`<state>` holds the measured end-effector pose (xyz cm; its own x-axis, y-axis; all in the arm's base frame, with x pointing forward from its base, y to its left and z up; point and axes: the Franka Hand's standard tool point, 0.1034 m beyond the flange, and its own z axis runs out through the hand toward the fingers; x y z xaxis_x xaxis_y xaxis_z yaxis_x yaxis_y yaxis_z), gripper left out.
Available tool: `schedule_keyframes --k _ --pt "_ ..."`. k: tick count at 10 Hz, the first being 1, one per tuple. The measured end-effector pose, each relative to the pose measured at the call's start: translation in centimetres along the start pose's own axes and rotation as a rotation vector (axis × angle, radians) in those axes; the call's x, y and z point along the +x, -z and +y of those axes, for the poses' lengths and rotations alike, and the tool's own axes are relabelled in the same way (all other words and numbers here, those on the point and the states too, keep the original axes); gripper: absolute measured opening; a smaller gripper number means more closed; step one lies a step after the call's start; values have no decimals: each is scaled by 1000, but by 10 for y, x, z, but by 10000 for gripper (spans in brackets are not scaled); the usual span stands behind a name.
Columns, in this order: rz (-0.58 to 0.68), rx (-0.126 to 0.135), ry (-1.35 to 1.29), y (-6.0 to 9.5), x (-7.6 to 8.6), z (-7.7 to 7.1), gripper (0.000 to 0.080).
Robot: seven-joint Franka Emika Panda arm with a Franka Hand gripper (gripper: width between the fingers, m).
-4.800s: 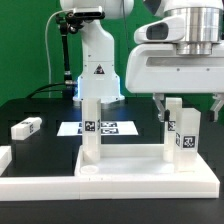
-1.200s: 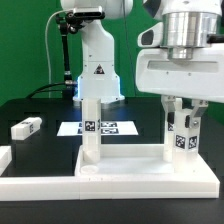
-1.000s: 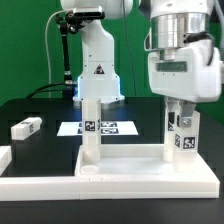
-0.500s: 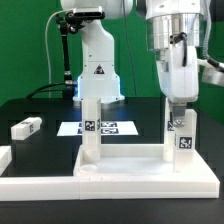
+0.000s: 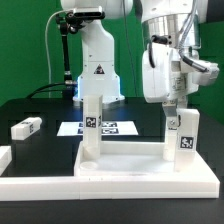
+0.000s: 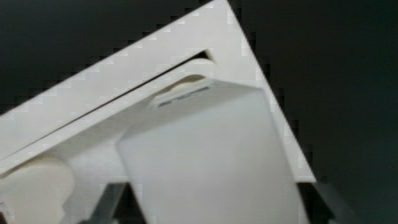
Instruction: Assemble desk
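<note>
**Gripper clamped on 1 upright leg of the desk**

The desk top (image 5: 130, 183) lies flat at the front of the black table (image 5: 45, 145). Its front edge and both ends lie inside the exterior view. 2 legs stand upright on it. The free-standing leg (image 5: 91, 130) rises from its back rim toward the exterior view's left. The gripped leg (image 5: 184, 142) rises from the same rim toward the exterior view's right.

The gripper (image 5: 175, 108) hangs above the desk top, down over the gripped leg's upper end. Its body is turned at an angle, and the arm above it is cut off by the frame's top. From this side the jaws are hard to separate from the leg.

The wrist view looks down the gripped leg (image 6: 205, 150) onto the desk top (image 6: 107, 100). There, dark fingers (image 6: 111, 203) sit tight against both flanks, so the jaws are closed on the leg, though only slivers of the fingers show. A rounded recess (image 6: 185, 90) in the desk top shows beside the leg's foot, blurred. Another pale rounded shape nearby is too blurred to name.

Off the desk top, toward the exterior view's left, 1 loose leg (image 5: 26, 127) lies on its side on the table. A further white piece (image 5: 4, 158) there is cut off by the frame edge. Behind the desk top the marker board (image 5: 108, 127) lies flat, partly hidden by the free-standing leg, in front of the arm's base (image 5: 97, 70).
</note>
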<state>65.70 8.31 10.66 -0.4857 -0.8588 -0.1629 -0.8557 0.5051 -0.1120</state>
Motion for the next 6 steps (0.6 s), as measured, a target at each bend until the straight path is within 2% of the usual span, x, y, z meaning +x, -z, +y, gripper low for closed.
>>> schedule_keyframes --k 1,2,3,4,5,6 --pt "0 0 0 0 0 0 307" --pt "0 0 0 0 0 0 432" --pt "0 0 0 0 0 0 432" --pt "0 0 0 0 0 0 564" --pt "0 0 0 0 0 0 623" --pt "0 0 0 0 0 0 623"
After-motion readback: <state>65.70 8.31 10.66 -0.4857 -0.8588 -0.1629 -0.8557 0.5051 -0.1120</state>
